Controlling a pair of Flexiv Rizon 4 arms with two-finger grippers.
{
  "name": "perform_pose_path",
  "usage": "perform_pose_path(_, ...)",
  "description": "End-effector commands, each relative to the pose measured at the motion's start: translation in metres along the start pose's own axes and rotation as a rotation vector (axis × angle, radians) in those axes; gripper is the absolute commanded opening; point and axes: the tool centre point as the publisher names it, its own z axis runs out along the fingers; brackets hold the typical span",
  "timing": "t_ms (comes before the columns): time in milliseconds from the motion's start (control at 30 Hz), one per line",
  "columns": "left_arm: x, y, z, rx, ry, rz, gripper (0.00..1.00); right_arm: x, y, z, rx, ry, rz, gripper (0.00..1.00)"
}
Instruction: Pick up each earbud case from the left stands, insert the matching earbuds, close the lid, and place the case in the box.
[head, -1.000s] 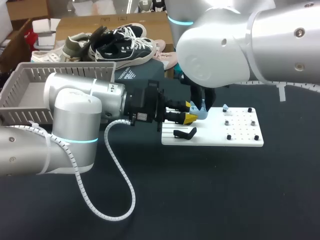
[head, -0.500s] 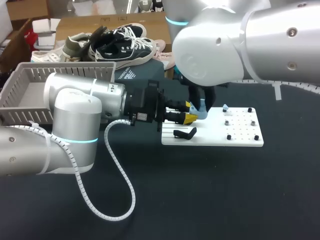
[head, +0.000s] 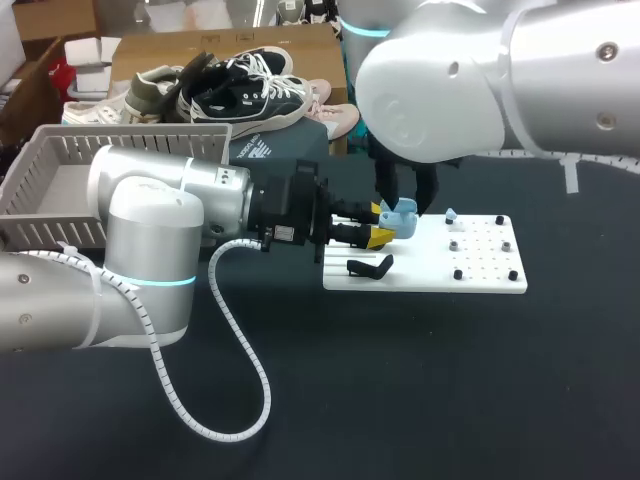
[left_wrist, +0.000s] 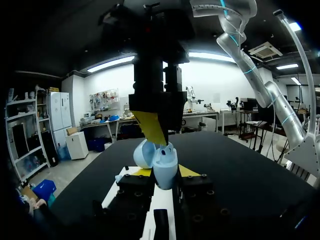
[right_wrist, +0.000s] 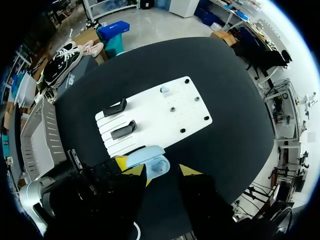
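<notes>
my left tool (head: 380, 226) is pinching the earbud case (left_wrist: 161, 161) by its lower shell, one yellow tip on each flank. it holds the case in the air above the near end of the white board (head: 480, 275), clear of the black stand (head: 370, 267). the lid (left_wrist: 141, 154) is tipped open to one side. my right tool (head: 404, 200) hangs just over the open mouth with its fingers spread and nothing that i can see between them.

i judge the case to be light, stiff and smooth. it looks like a rounded, glossy plastic shell that could squirm out of a loose pinch or roll in the grip when pressed from above. the hinge looks like the weak spot, so i would hold the body by the flanks and never the lid. to close it i would press on the crown of the lid, not its edge. a small pale blue piece (head: 451, 215) stands on the far side of the board, likely the matching earbud. it is tiny and easy to drop.

the grey basket (head: 60, 190) sits on the tabletop (head: 400, 380) well apart, off to my left.

i can make out no label or writing on the case, board or basket.
</notes>
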Motion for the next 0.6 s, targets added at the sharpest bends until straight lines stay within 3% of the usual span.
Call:
perform_pose_path(33, 0.000, -0.001, 0.000, -0.005, -0.001, 0.001, 0.00, 0.005, -0.029, -0.011, -0.100, -0.043, 0.022, 0.40)
perform_pose_path(300, 0.000, -0.001, 0.000, -0.005, -0.001, 0.001, 0.00, -0.017, -0.053, -0.022, -0.209, -0.097, 0.064, 0.42)
perform_pose_path(600, 0.000, -0.001, 0.000, -0.005, -0.001, 0.001, 0.00, -0.042, -0.061, -0.016, -0.242, -0.097, -0.057, 0.47)
